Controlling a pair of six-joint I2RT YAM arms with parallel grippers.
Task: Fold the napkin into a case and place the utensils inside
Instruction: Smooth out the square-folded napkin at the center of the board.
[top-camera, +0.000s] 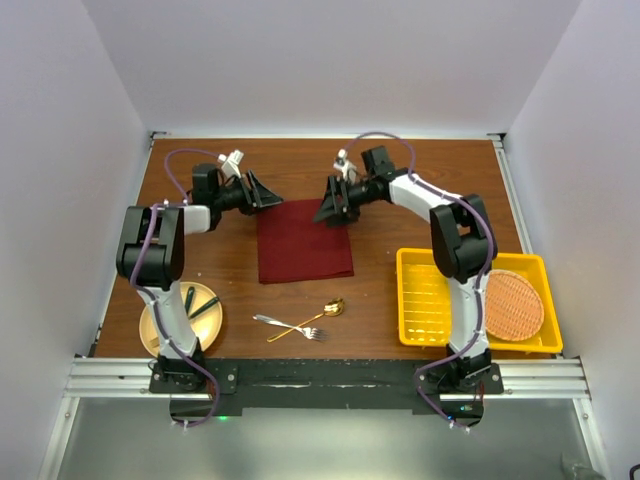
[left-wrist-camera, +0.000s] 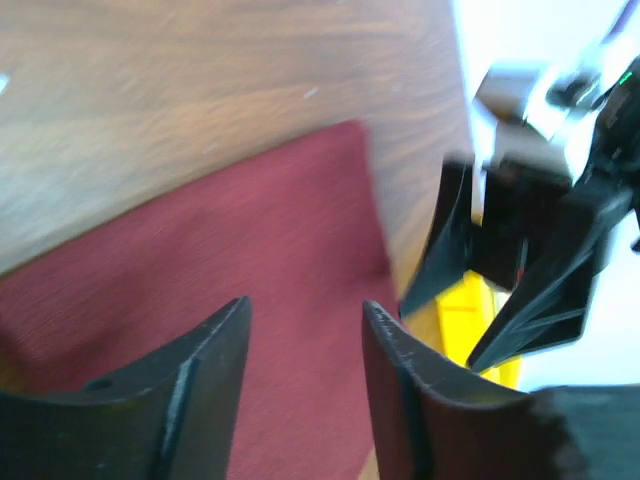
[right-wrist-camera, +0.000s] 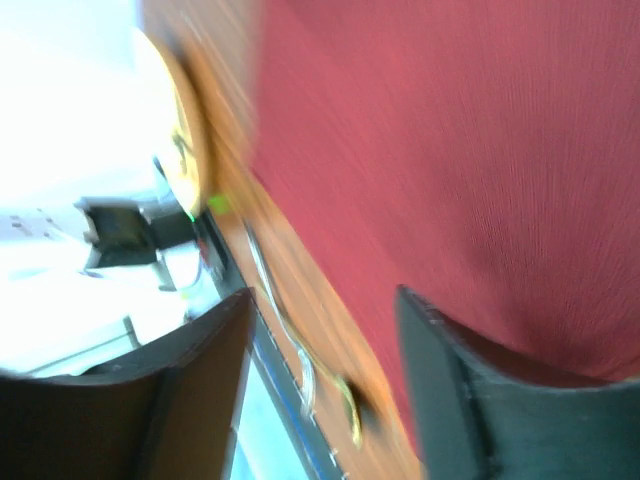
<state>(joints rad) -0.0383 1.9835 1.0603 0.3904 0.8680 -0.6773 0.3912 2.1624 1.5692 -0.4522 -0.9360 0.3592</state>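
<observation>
Both hands are hanging open at the far corners of the napkin — folding is under way, utensils not yet in.

The napkin is lying as a flat maroon rectangle at the middle of the desk, toward its far edge. The left hand is sitting at the cloth's far left corner and the right hand at its far right corner. Each has its fingers spread with nothing between them — a placing that suits working one edge evenly from both ends. The cloth is looking too wide for a case, so more folding is likely due. The fork and spoon are lying crossed by the near edge, apart from the cloth, probably to leave it free.
</observation>
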